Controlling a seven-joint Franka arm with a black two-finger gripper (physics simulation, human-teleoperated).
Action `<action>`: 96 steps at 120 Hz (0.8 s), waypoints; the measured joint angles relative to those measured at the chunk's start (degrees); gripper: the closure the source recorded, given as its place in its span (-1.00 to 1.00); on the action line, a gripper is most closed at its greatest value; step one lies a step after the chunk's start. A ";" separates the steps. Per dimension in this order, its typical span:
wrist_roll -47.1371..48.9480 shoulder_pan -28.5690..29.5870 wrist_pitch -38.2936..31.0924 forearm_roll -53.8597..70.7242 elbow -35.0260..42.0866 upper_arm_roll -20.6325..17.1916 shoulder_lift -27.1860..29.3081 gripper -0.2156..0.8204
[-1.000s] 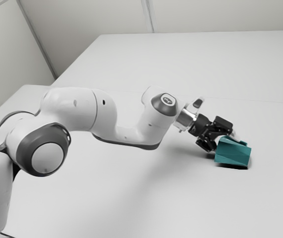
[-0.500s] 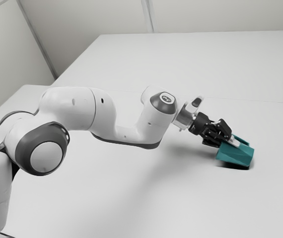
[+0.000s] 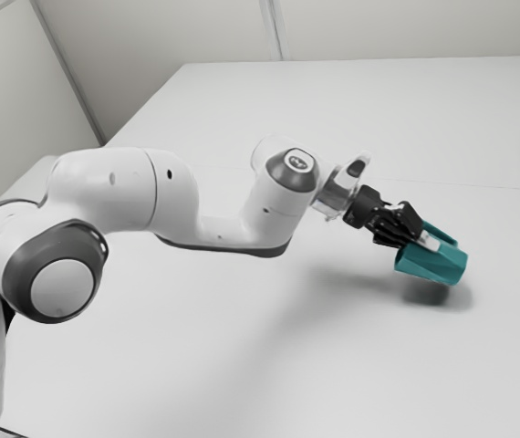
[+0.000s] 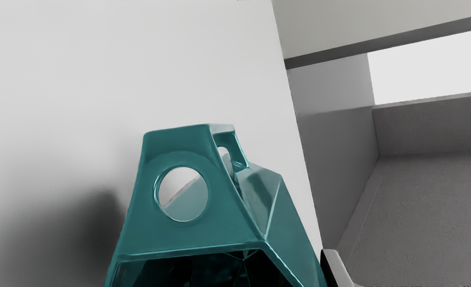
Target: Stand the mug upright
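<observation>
The fingers (image 3: 430, 242) pinch the mug (image 3: 431, 264), with one pale fingertip against its outer wall in the wrist view and the other out of sight there, so I cannot tell whether that one bears on the inside or on the far wall; the mug hangs just above the table (image 3: 242, 365), its shadow (image 3: 436, 294) apart from it below; it leans well over, its dark mouth turned toward the gripper (image 3: 427, 245) and its handle (image 3: 442, 234) on the upper side.

The likeliest trouble, as I judge it, is the mug swivelling between the fingertips; the hold looks to be near the mouth end, so the weight beyond it could swing the base down or roll the handle round, and smooth slanting facets would give the pads little to bite on; a slip here would probably drop it back onto its side.

Righting it seems to call for tipping the hand further while there is room beneath; if the hand lowers before the base is level, one edge lands first and the mug may be levered out of the grip; if the fingers part while it leans, it could topple; and a finger catching on the rim as the hand withdraws could tip it even from a good stand.
</observation>
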State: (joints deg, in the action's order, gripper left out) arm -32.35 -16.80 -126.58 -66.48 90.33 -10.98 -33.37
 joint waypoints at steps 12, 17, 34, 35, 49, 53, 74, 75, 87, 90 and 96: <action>1.02 0.09 -1.09 5.63 3.53 0.27 5.06 0.84; 1.99 0.73 -1.71 9.49 5.04 0.30 7.12 0.85; 7.33 3.82 -1.98 26.80 10.06 0.37 13.33 0.84; 7.73 3.97 -1.92 27.96 10.28 0.38 13.65 0.84; 13.88 6.33 0.27 44.23 12.86 0.42 17.95 0.84; 15.55 7.04 1.15 48.04 13.35 0.43 19.00 0.85; 23.03 10.41 4.79 59.43 18.86 0.40 24.79 0.84; 23.34 10.56 4.94 59.78 19.14 0.40 25.06 0.84; 26.71 12.18 6.49 63.56 21.53 0.36 27.61 0.84; 27.46 12.55 6.80 64.33 21.90 0.36 28.10 0.83; 28.86 13.24 7.29 65.81 22.85 0.36 29.08 0.83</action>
State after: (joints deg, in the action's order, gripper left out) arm -3.49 -3.56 -119.29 -0.67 113.17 -10.62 -4.29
